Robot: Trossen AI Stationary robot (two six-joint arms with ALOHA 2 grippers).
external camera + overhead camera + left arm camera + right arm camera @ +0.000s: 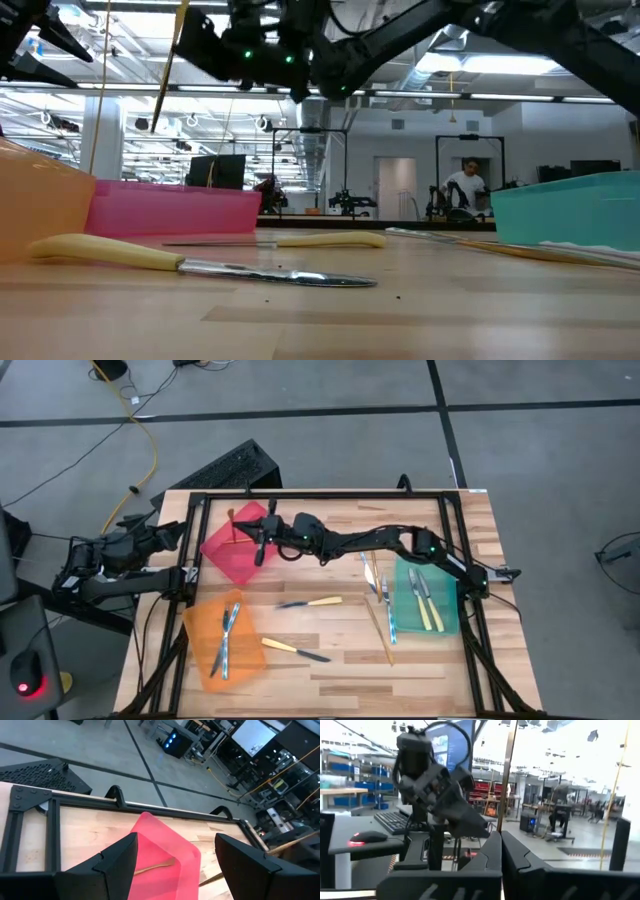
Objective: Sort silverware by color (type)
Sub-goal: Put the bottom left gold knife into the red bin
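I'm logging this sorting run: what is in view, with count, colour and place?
Table: one, wooden.
Red bin: one, left.
Orange bin: one, left, beside red bin.
Green bin: one, right.
Gold pieces: one in red bin, one held, at least one loose by green bin.
Silvery-blue pieces: about two in orange bin, at least one loose.
Yellow-handled pieces: two in green bin, two loose mid-table.
Person: one, room behind.
Left gripper: open, table's left edge.
Right gripper: shut on gold piece, above red bin.

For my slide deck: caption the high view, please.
Right hand holds a gold piece over the red bin; left hand waits.
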